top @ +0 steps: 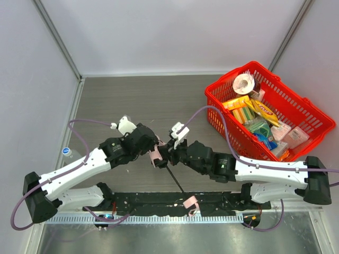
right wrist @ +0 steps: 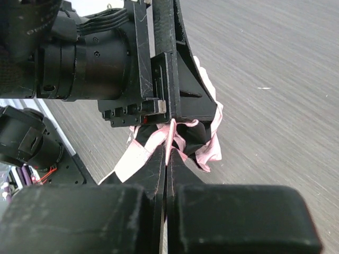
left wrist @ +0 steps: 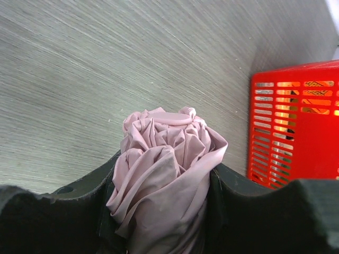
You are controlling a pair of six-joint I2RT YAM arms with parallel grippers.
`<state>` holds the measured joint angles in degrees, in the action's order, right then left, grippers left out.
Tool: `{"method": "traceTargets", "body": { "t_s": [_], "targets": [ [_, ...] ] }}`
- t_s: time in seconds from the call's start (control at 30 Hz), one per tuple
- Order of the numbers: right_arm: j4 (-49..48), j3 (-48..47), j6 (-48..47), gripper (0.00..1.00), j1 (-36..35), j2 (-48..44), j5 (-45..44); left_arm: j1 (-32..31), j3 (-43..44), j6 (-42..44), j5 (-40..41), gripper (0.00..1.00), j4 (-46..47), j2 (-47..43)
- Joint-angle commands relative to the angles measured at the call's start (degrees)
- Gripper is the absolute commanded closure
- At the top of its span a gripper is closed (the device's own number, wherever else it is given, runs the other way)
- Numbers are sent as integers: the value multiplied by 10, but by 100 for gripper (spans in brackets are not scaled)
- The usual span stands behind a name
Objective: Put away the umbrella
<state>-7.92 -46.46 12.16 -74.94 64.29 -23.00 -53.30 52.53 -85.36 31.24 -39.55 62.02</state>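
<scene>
A grey wood-grain table (top: pixel 132 100) sits inside pale walls in the view from above. A red basket (top: pixel 312 106) full of packets stands at its right, well apart from the work. Near the front middle the umbrella (top: pixel 155 156) is held between both arms. The left hand (top: pixel 151 148) is on its pink bundle and the right hand (top: pixel 166 154) just beside it. The black shaft (top: pixel 176 180) runs toward the arm bases and ends in the pink handle (top: pixel 189 203). The left wrist view shows that hand partly open, its fingers (left wrist: pixel 79 211) clamping the crumpled canopy on both sides above bare table. The right wrist view shows the right hand closed tight, with a thin pink strip of the umbrella caught in the seam between its fingers; I cannot tell whether it is strap or fold. The step looks like tidying the canopy. The left grip should hold firm while the right draws the strip evenly, sparing fabric and shaft.
</scene>
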Motion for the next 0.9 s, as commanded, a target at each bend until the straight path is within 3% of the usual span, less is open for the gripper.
{"method": "traceTargets", "body": {
  "t_s": [0.0,0.17,0.4,0.87],
  "targets": [
    [-96,-103,62,99,-14,-19,61,11,-14,30,78,100,-105,22],
    [-4,-163,141,99,-14,17,108,11,0,31,87,100,-110,27],
    [33,-183,174,99,-15,54,176,11,11,32,80,100,-105,35],
    [-41,-141,230,95,-14,68,241,10,19,34,67,100,-95,27]
  ]
}}
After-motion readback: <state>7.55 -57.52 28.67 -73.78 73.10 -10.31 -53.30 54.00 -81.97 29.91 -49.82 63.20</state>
